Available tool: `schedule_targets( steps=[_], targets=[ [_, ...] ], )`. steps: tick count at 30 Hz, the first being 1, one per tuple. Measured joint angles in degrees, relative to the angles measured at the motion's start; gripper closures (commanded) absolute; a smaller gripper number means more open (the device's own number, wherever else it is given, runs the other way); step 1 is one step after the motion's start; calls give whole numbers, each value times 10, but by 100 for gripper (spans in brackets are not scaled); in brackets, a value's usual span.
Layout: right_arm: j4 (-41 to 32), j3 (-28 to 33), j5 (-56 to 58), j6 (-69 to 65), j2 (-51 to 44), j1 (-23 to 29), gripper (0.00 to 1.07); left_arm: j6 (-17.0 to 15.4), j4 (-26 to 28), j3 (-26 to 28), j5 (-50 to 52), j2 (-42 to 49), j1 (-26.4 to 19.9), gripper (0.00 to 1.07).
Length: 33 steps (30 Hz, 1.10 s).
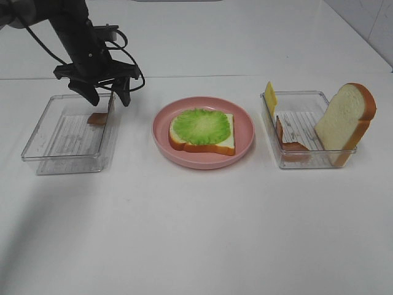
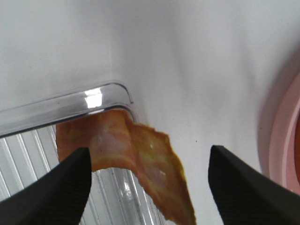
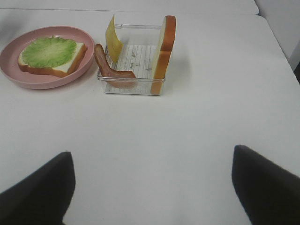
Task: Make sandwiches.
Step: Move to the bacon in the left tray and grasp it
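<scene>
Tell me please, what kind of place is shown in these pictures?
Probably a robot test bench, not a real kitchen: a plain white table, toy food such as a bread slice kept in clear plastic trays, and a black robot arm whose left claw hangs over one tray.

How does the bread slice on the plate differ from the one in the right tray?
The plate's bread slice lies flat on the pink plate; the tray's bread slice stands on edge in the right tray. The plate's slice carries lettuce; the tray's is bare. Both are white with orange-brown crust.
</scene>
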<state>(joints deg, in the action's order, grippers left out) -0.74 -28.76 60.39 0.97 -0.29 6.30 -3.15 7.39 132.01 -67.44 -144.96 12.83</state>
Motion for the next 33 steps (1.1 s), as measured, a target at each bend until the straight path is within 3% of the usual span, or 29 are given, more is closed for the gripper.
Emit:
schedule_targets(
  steps=[5, 10, 13, 18, 33],
  targets=[
    [0, 0, 0, 0, 0, 0, 25, 0, 0, 0, 0, -3, 0, 43],
    [0, 0, 0, 0, 0, 0, 25, 0, 0, 0, 0, -3, 0, 63],
    [0, 0, 0, 0, 0, 0, 25, 0, 0, 0, 0, -3, 0, 65],
    [0, 0, 0, 0, 0, 0, 25, 0, 0, 0, 2, -3, 0, 80],
    [0, 0, 0, 0, 0, 0, 25, 0, -4, 0, 7, -3, 0, 101]
  ],
)
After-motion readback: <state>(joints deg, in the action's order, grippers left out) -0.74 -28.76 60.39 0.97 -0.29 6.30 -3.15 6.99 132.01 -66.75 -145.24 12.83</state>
